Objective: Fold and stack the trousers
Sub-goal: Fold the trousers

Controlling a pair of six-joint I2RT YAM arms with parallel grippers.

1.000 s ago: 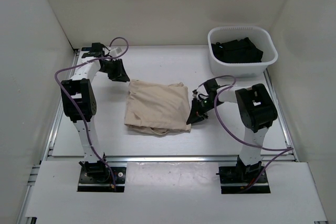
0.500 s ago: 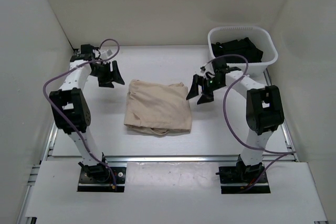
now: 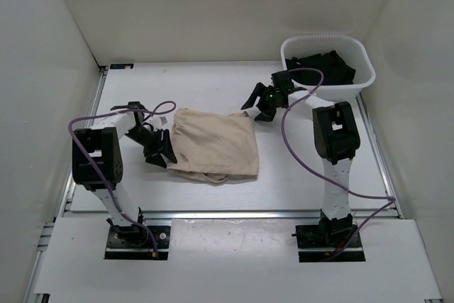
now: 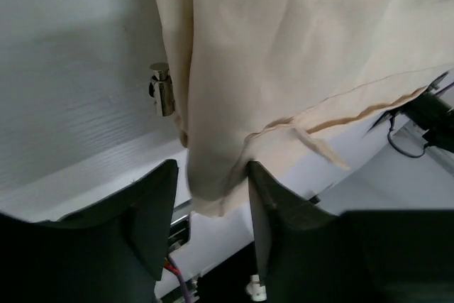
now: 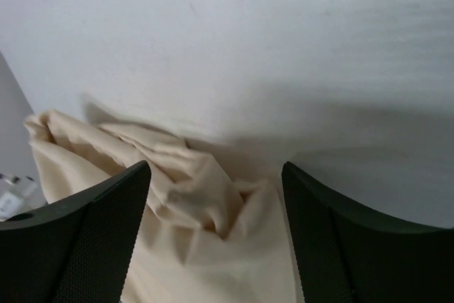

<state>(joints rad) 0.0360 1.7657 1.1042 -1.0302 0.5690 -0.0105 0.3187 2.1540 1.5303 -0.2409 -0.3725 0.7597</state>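
1. The trousers (image 3: 213,145) lay folded into a rough beige square on the table (image 3: 213,83).
2. Your left gripper (image 3: 167,152) sat at their left edge, with its fingers apart around the hem (not clamped).
3. Your right gripper (image 3: 257,106) hovered at their far right corner, fingers spread, holding nothing.
4. A white basket (image 3: 357,84) stood beyond that corner.

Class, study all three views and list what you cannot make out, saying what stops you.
- Top view: the dark contents of the white basket are too small and shadowed to name or count.
- Top view: the trousers lie folded; the top layer hides those underneath.
- Left wrist view: the left gripper straddles the trousers' edge; whether its fingers press the cloth is unclear.
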